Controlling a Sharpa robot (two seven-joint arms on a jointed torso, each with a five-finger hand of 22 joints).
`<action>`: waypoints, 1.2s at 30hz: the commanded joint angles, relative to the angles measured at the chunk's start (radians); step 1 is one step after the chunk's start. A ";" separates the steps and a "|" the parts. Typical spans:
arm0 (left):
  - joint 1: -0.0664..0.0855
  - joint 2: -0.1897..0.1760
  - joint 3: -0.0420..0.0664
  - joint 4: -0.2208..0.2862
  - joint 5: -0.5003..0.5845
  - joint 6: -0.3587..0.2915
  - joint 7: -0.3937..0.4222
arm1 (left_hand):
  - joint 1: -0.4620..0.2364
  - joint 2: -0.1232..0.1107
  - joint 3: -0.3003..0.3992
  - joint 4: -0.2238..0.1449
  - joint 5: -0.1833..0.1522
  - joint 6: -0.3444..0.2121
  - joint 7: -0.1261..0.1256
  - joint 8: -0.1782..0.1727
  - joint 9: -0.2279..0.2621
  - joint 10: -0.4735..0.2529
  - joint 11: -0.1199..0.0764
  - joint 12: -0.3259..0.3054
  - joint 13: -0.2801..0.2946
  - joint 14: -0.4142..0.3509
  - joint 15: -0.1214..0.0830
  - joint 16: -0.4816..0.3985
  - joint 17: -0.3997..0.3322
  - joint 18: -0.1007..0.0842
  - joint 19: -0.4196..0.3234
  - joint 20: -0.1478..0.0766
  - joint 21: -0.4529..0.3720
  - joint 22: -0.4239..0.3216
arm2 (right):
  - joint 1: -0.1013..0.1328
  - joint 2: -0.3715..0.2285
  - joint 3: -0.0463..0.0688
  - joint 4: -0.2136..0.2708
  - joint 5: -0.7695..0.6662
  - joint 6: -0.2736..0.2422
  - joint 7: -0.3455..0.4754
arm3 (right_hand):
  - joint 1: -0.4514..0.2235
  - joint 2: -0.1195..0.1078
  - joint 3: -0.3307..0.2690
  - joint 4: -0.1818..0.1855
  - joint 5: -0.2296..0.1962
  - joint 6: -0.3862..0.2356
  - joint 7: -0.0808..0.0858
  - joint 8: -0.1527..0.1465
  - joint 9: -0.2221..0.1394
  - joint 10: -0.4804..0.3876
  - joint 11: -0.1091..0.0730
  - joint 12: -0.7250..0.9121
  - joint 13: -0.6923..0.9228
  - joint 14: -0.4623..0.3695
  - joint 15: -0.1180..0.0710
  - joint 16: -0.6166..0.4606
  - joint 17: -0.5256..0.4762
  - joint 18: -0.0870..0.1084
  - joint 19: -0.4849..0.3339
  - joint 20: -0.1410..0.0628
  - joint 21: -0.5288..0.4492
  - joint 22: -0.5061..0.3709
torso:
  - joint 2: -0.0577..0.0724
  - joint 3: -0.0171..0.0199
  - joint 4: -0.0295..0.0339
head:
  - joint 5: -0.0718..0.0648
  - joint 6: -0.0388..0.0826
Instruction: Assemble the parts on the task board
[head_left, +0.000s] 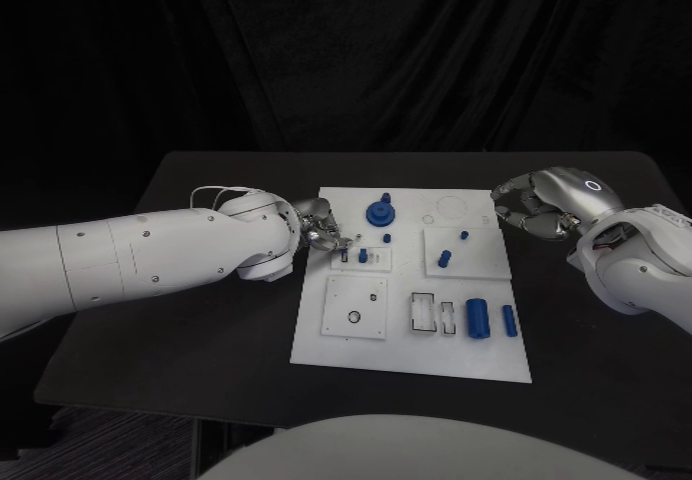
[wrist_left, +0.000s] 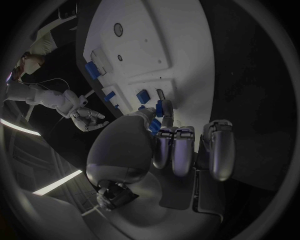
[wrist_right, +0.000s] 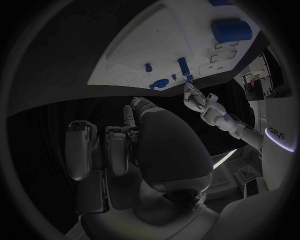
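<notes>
1. Left of centre in the head view, your left hand (head_left: 320, 228) sits at the task board's (head_left: 408, 362) left edge, fingertips over the small raised block (head_left: 361, 258) in the upper left part of the board.
2. From the left wrist view, that left hand (wrist_left: 164, 131) pinches a small blue part (wrist_left: 159, 108) between thumb and fingers, raised above the board's surface near a slot; the other fingers lie curled side by side.
3. Watch the relation: the held part lies straight ahead of the fingertips, above the block, and I judge the coming move to be an opening of the fingers, not a reach. Its long axis I cannot tell.
4. Upper right of the head view, your right hand (head_left: 545, 203) hovers beside the board's upper right corner, off the board, fingers curled in with nothing seen in them.
5. Loose parts: two blue cylinders (head_left: 477, 318) lie in the board's lower right, long axes running up and down the frame; a blue round knob (head_left: 379, 211) stands near the top centre. The right hand is nearer the cylinders, the left nearer the knob.
6. Writing: none readable on the board; some lettering shows on the robot's body at the right wrist view's right rim, too small to trust.
</notes>
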 joint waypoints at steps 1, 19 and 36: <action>-0.004 -0.001 0.001 0.005 0.007 -0.007 0.007 | -0.010 0.002 0.004 0.004 0.007 -0.001 0.002 0.006 0.002 0.106 -0.004 -0.001 0.263 0.104 -0.004 0.003 0.263 0.004 0.040 -0.002 0.003 0.219 | -0.002 -0.001 0.001 0.001 -0.003 0.003 -0.006 | -0.006 -0.006 0.008 0.000 0.006 0.008 0.000 -0.005 -0.001 0.049 -0.003 -0.004 0.203 0.102 -0.009 -0.004 0.252 0.006 0.049 -0.007 -0.005 0.223 | 0.000 0.0003 -0.0007 | 0.000 0.000; -0.027 -0.009 0.001 0.019 -0.013 0.003 0.004 | -0.021 0.001 0.002 0.008 -0.004 0.000 0.003 0.008 0.005 0.106 -0.003 -0.001 0.263 0.104 -0.003 0.003 0.263 0.004 0.039 -0.002 0.000 0.219 | -0.002 -0.004 0.001 0.003 -0.003 0.007 -0.008 | -0.006 -0.006 0.008 0.000 0.006 0.008 0.000 -0.005 -0.001 0.049 -0.003 -0.004 0.203 0.102 -0.009 -0.004 0.252 0.006 0.049 -0.007 -0.005 0.223 | 0.000 0.0011 -0.0002 | 0.001 0.000; -0.043 -0.017 0.001 0.021 -0.062 0.012 0.000 | -0.031 0.003 0.000 0.011 -0.013 0.000 0.004 0.010 0.008 0.106 -0.002 -0.001 0.263 0.104 -0.003 0.003 0.263 0.005 0.037 -0.001 -0.004 0.217 | -0.002 -0.003 0.001 0.001 -0.003 0.014 -0.012 | -0.007 -0.006 0.009 0.000 0.006 0.010 0.000 -0.005 -0.001 0.049 -0.003 -0.004 0.203 0.102 -0.009 -0.005 0.252 0.006 0.049 -0.007 -0.005 0.223 | 0.001 0.0002 0.0000 | 0.006 0.000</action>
